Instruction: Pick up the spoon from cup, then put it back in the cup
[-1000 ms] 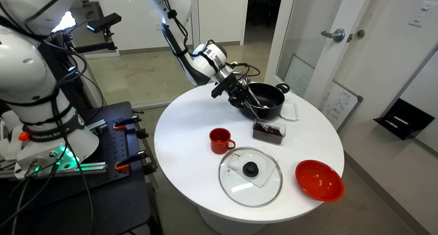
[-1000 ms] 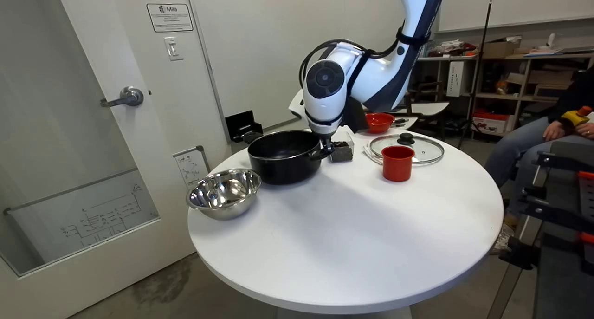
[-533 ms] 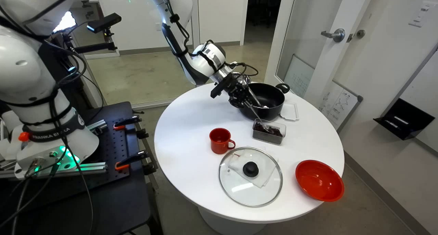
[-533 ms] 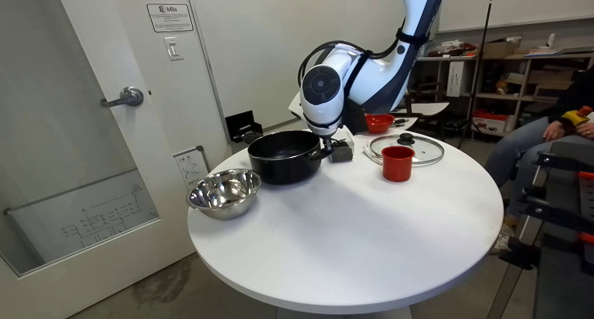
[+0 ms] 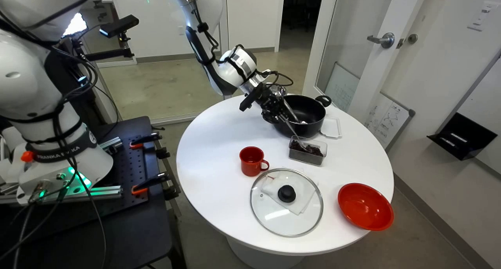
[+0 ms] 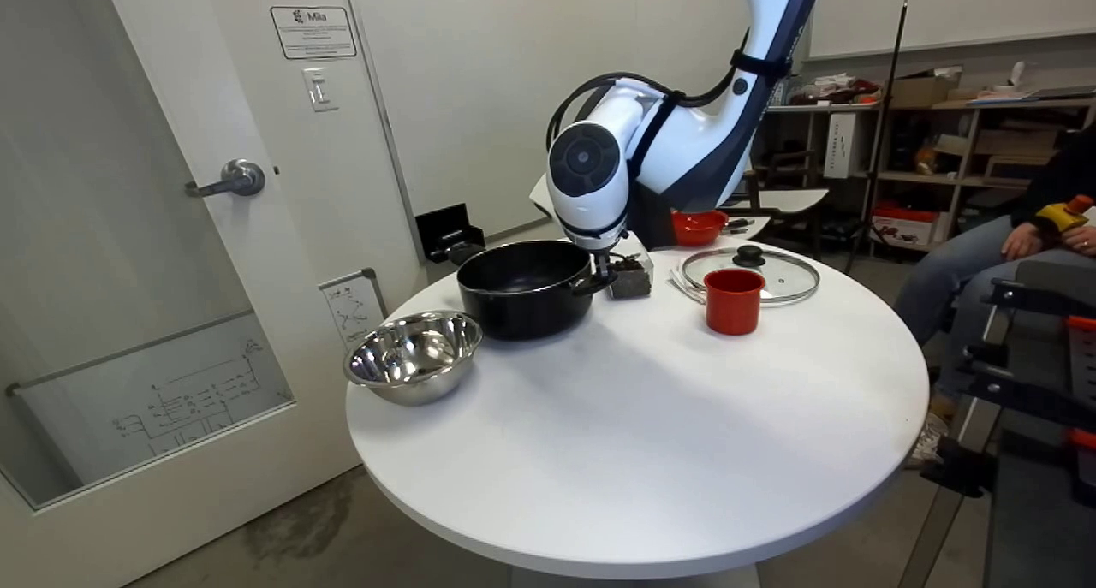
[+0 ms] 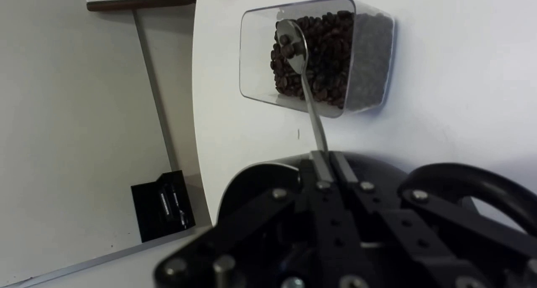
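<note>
So, the pincer (image 7: pixel 328 164) is pinching the spoon (image 7: pixel 309 94) by its handle, just below center of the wrist view. Its bowl end's up top over coffee beans (image 7: pixel 327 59) in a clear tub (image 7: pixel 256 55), a few beans on it. The red mug (image 5: pixel 250 162) stands near mid-frame on the white tabletop (image 5: pixel 215 151) in an exterior view.
</note>
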Controlling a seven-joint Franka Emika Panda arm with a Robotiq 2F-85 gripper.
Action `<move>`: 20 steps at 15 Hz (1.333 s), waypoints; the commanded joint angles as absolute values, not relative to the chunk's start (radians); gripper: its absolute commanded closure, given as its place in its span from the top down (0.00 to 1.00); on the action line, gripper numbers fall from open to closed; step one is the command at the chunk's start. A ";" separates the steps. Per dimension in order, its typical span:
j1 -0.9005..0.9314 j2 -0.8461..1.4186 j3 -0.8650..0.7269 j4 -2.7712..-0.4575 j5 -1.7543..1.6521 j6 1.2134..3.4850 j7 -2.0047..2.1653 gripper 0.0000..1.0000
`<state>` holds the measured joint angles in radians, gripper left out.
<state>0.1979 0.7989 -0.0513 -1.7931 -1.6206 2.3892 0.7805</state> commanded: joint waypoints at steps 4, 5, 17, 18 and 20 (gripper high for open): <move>0.172 0.773 0.012 -1.806 -1.700 2.306 0.869 0.01; 0.171 0.772 0.017 -1.807 -1.706 2.298 0.879 0.01; 0.168 0.669 0.057 -1.882 -1.727 2.194 1.018 0.01; 0.167 0.645 0.060 -1.899 -1.723 2.186 1.022 0.01; 0.162 0.600 0.071 -1.929 -1.715 2.182 1.026 0.01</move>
